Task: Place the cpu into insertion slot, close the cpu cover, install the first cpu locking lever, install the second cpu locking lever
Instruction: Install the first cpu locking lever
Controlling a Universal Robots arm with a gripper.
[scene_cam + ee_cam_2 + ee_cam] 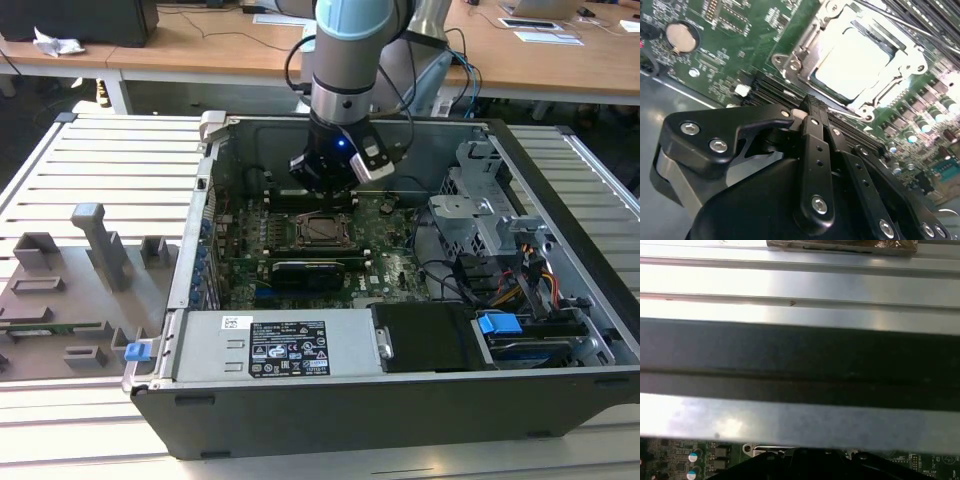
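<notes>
The cpu (pixel 322 229) lies in the insertion slot (pixel 300 243) on the green board inside the open computer case. In the second wrist view its bright silver top (pixel 852 57) shows through the window of the cpu cover (pixel 799 56), which lies flat over it. A thin wire locking lever (pixel 854 116) runs along the socket's near edge, and another (pixel 900 22) runs along the far edge. My gripper (pixel 325 180) hangs just behind the socket in the exterior view. Its black fingers (pixel 815 135) are shut together, and the tip (pixel 810 102) sits right at the socket's edge by the far lever in that view.
The case walls (pixel 800 425) ring the board. A labelled power supply (pixel 270 345) lies at the front, a long black card (pixel 310 270) just before the socket, and a drive cage (pixel 480 215) with cables (pixel 520 275) on the exterior view's right. A grey fixture tray (pixel 80 290) stands outside.
</notes>
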